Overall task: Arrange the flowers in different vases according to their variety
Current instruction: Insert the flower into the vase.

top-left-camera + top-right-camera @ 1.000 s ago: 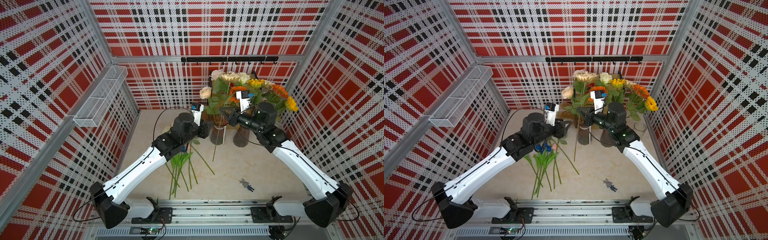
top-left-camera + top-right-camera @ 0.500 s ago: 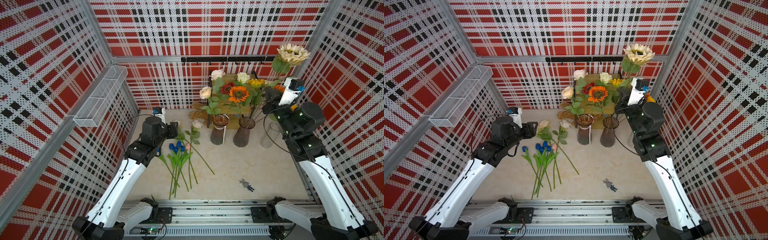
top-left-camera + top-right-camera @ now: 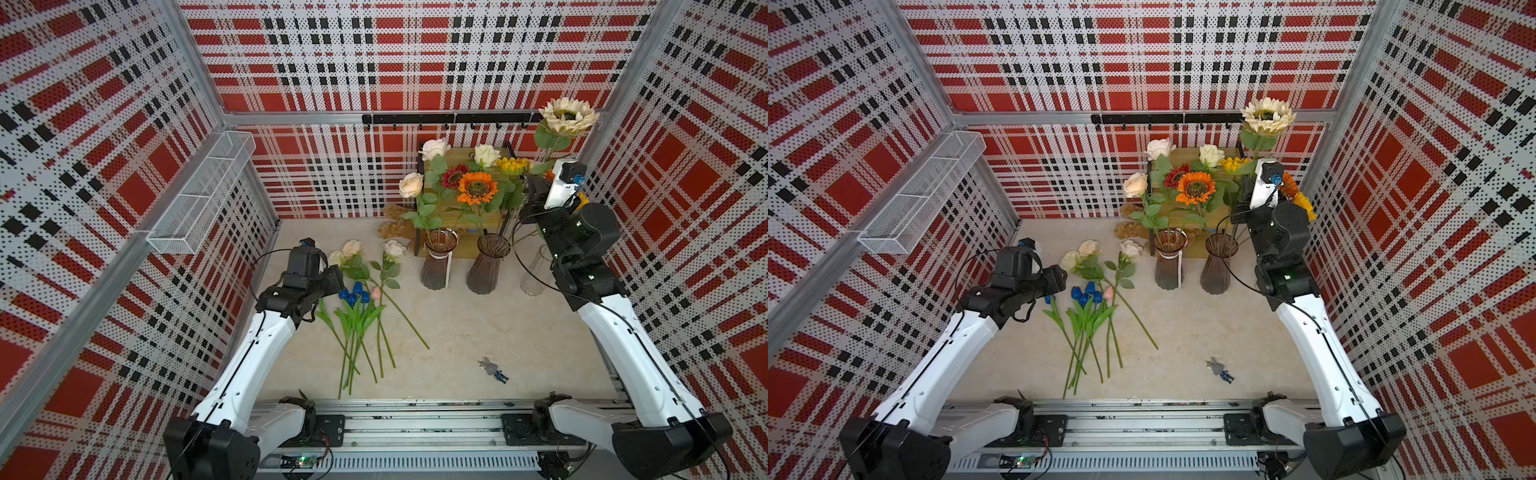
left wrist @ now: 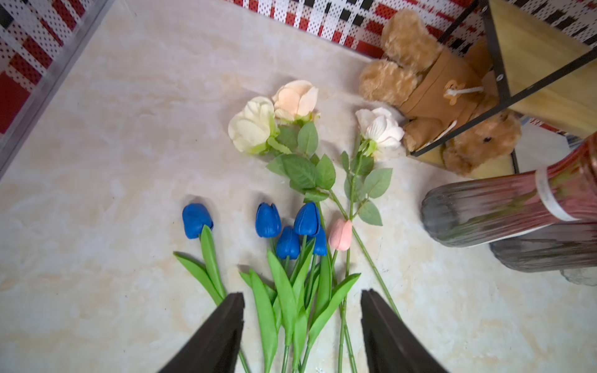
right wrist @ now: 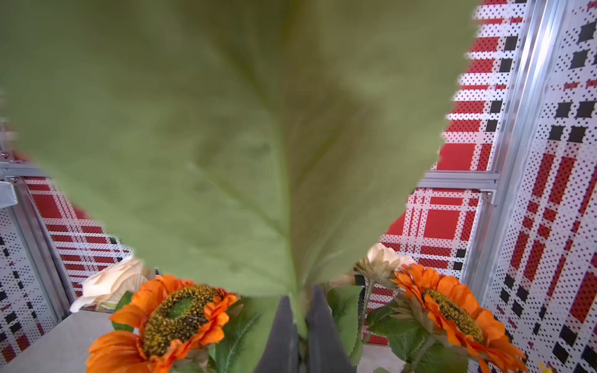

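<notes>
Top views both show the sorting partway done: roses [image 3: 411, 185] stand in one ribbed vase [image 3: 437, 266], sunflowers [image 3: 477, 189] in the second ribbed vase [image 3: 487, 266], and the clear vase [image 3: 536, 282] is half hidden by the right arm. The counter [image 3: 519, 324] lies open in its middle and front, bar a small figurine [image 3: 492, 370]; the cream sunflower [image 3: 567, 116] rides high, close to the hook rail [image 3: 449, 118] and side wall. Left wrist: the left tool [image 4: 302, 297] gapes empty above tulip stems, with loose roses [image 4: 252, 126], blue tulips [image 4: 287, 226] and a pink tulip [image 4: 340, 234] unsorted and a teddy [image 4: 436, 97] beside them. Right wrist: the right tool [image 5: 300, 310] pinches the cream sunflower's stem, its leaf blocking most sight
</notes>
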{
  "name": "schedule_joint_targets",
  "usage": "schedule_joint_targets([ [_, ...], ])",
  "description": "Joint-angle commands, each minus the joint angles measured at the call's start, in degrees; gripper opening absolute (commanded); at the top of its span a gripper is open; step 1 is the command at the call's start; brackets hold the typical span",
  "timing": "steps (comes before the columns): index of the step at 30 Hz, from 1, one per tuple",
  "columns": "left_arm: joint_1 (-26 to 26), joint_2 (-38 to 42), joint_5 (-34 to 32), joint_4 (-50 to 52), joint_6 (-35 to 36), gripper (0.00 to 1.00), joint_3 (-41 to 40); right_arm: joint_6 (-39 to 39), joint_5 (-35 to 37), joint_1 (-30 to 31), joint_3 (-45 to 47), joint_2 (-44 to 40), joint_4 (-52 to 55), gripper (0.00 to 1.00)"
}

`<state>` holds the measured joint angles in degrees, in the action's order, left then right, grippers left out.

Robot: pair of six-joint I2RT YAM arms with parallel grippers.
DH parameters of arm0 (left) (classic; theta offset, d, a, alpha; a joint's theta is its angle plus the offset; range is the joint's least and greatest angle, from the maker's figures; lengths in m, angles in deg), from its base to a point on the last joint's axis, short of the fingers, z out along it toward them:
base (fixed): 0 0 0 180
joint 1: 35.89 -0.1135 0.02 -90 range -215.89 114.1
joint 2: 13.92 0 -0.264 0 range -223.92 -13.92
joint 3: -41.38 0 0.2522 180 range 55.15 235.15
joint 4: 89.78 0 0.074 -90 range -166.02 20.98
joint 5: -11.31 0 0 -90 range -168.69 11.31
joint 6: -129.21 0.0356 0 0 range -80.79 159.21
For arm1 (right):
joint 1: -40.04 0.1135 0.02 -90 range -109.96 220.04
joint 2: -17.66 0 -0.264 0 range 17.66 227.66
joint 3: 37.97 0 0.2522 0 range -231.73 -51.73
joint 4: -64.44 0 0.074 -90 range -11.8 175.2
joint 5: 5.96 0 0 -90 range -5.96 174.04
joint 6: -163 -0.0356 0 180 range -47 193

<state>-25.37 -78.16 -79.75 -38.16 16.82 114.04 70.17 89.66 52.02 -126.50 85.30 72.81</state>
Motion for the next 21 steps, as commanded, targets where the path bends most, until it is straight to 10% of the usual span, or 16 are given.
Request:
schedule_joint_targets([
  [1, -0.5, 0.6, 1.6, 0.6, -1.0, 0.63, -0.8, -1.8, -2.3, -1.5, 2.4, -0.1, -7.8, 0.00],
  [21, -0.8, 0.6, 1.9, 0.7, -1.3, 0.63, -3.1, -4.5, -5.3, -2.1, -8.4, 2.2, 1.9, 0.00],
])
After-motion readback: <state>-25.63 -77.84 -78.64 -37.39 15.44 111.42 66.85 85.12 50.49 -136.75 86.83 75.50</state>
